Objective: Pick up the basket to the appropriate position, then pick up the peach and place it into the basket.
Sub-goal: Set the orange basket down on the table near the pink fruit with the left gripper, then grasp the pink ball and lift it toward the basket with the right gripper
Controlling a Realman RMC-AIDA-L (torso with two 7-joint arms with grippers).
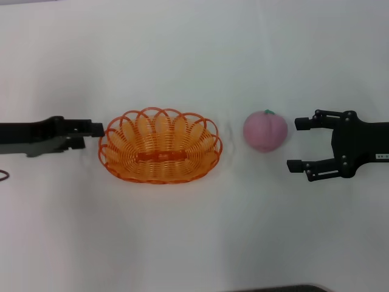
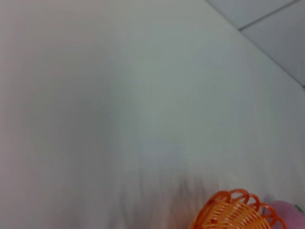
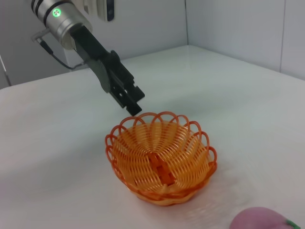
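Two grippers flank the objects on the white table. An orange wire basket sits left of centre in the head view, and the pink peach lies right of centre, apart from it. At the left edge, the left gripper reaches the basket's rim; its fingers are partly open. At the right, the right gripper is spread wide, empty, just beside the peach.

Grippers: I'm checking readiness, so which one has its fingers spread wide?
The right gripper, open beside the peach; the left gripper's fingers are only partly open.
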